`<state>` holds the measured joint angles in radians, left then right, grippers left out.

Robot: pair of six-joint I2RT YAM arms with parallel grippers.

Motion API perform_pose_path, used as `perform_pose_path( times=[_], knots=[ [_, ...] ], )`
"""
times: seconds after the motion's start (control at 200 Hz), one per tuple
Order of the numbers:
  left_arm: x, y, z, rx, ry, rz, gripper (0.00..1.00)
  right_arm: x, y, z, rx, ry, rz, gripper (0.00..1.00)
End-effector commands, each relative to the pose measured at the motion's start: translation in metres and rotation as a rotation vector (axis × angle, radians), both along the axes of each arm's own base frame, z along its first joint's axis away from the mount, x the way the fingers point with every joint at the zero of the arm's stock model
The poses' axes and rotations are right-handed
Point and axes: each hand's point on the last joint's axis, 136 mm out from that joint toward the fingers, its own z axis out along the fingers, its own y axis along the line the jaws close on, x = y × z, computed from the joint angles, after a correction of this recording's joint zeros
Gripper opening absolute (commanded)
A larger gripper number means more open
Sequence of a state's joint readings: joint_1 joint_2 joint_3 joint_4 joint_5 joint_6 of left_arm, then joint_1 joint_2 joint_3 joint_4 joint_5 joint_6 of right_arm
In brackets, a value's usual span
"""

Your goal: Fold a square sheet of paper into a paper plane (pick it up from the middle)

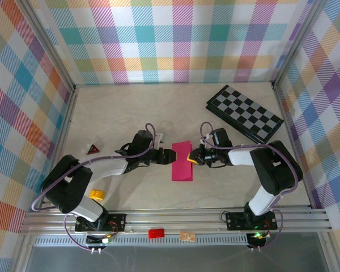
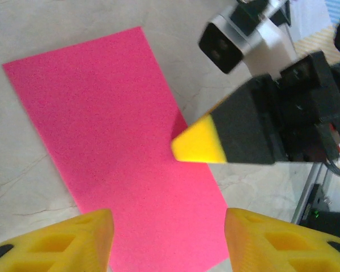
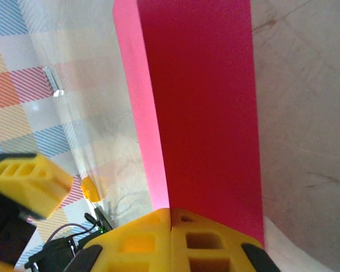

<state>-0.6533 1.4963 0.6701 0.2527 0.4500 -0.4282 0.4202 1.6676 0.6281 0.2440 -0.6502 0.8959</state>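
Folding looks barely begun: at the sheet's 9 o'clock side the left gripper (image 1: 165, 156) hovers with its yellow jaws apart, holding nothing. The thin matte magenta-pink sheet of paper (image 1: 182, 161) lies mid-surface as a narrow rectangle, seemingly doubled, so I judge one half-fold done. The nose corners, the wing folds and the dart shape are all left. At its 3 o'clock edge the right gripper (image 1: 194, 158) has its jaws together, tip touching the paper; whether a layer is pinched I cannot tell. Towards 1 o'clock lies a black-and-grey checkerboard (image 1: 245, 113). Nothing here is a container
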Motion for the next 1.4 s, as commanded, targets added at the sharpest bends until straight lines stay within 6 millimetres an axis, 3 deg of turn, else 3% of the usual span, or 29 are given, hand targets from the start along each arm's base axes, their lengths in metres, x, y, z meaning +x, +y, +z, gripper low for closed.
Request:
perform_pose_path(
  times=[0.0, 0.345, 0.805, 1.165, 1.395],
  knots=[
    [-0.010, -0.003, 0.006, 0.083, -0.123, -0.050, 0.56, 0.004, -0.001, 0.003, -0.005, -0.022, -0.033, 0.05],
    [-0.044, -0.014, 0.001, 0.279, -0.317, -0.170, 0.62, -0.002, 0.000, 0.002, 0.023, -0.007, -0.030, 0.11],
    [-0.085, -0.057, -0.015, 0.579, -0.604, -0.329, 0.75, -0.003, 0.002, 0.007, 0.032, 0.001, -0.016, 0.10],
    [-0.073, -0.068, -0.030, 0.841, -0.728, -0.270, 0.80, -0.003, 0.000, 0.007, 0.018, 0.003, -0.023, 0.10],
    [-0.070, -0.069, -0.036, 0.895, -0.758, -0.265, 0.74, -0.003, 0.000, 0.006, 0.017, 0.004, -0.025, 0.10]
  ],
)
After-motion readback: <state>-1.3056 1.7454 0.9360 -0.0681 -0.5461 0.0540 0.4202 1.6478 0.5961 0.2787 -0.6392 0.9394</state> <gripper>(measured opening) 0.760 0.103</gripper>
